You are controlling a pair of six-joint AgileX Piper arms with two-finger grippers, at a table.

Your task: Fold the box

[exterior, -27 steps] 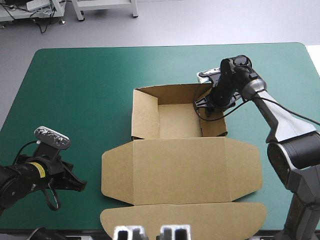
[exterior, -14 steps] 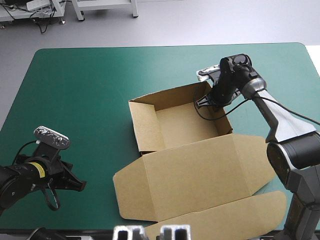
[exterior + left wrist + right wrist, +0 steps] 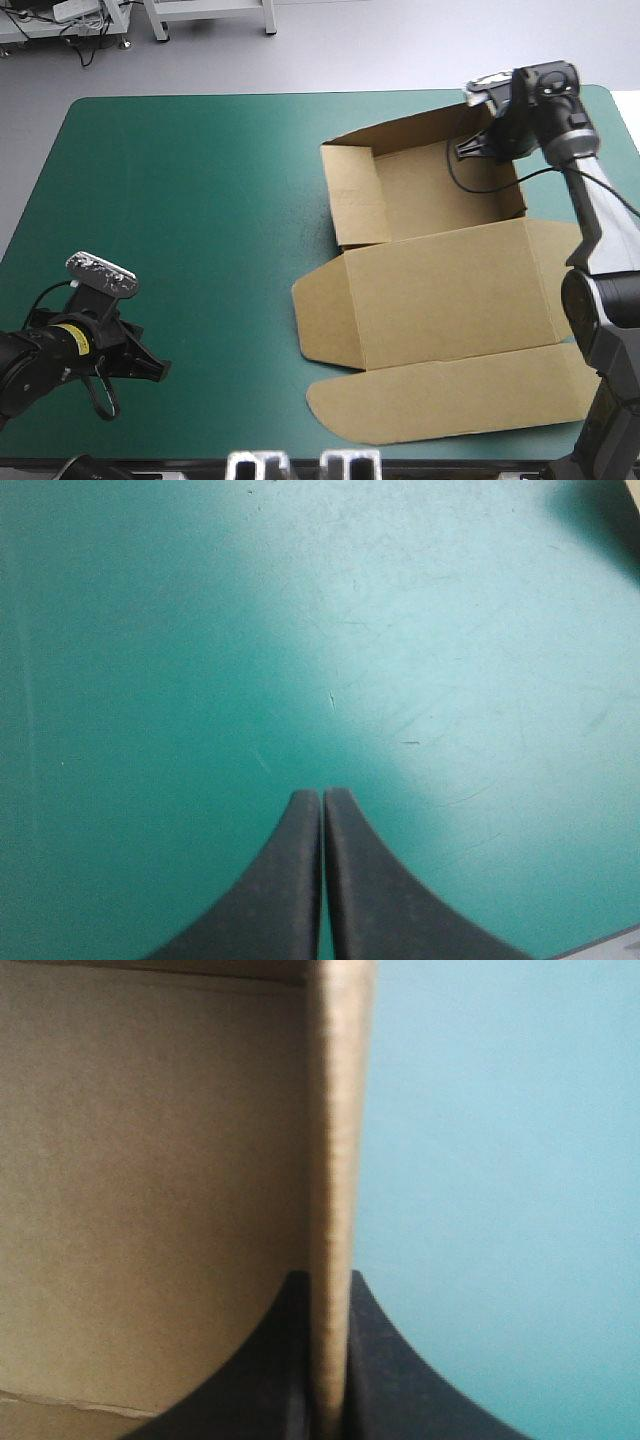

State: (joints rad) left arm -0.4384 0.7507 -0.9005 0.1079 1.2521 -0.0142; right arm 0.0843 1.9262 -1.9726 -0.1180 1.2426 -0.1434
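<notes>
The box (image 3: 440, 290) lies on the right of the tabletop (image 3: 190, 200), walls raised. The right gripper (image 3: 327, 1290) pinches its far-right wall, probably to steer the sheet. The left gripper (image 3: 322, 798), pressed together, idles near-left.

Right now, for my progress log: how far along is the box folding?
Done: the box stands as an open tray, walls raised. In hand: the right gripper is shut on the tray's right wall. The left gripper is shut over the teal-green cover, away from the box. Left: the lid and its flaps lie flat toward the near edge, not yet folded.
</notes>
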